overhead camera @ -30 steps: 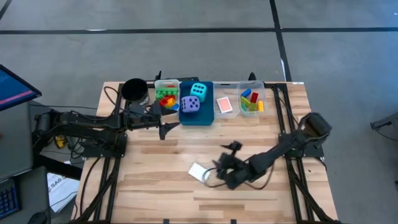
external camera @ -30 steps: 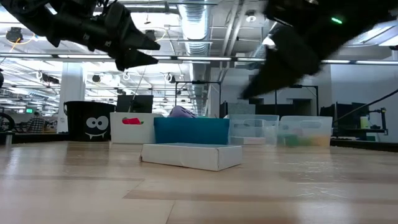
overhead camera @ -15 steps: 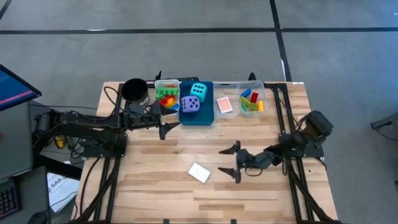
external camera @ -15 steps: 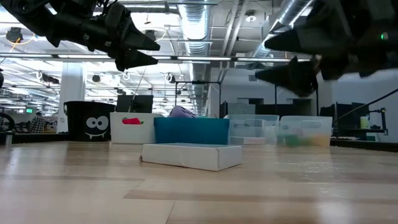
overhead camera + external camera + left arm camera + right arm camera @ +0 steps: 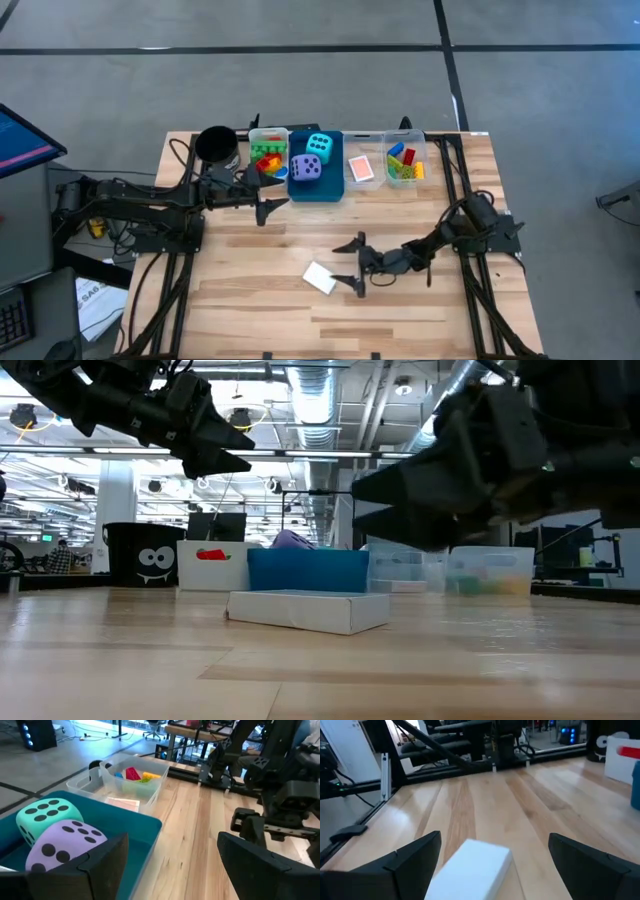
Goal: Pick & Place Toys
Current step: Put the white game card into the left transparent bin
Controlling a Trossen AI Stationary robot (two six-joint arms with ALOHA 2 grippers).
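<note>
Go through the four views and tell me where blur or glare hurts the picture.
High view: evenly lit and sharp; the white box reads clearly on the table. Low view: the right gripper is a dark, smeared mass against bright ceiling lights; the box is sharp. Right wrist view: the box up close is soft-edged. Left wrist view: the purple die is crisp.

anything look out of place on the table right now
Yes: one white card box lies alone, askew, on the bare wood, far from the bins at the back edge where the other toys sit. The open right gripper is lined up beside it.
</note>
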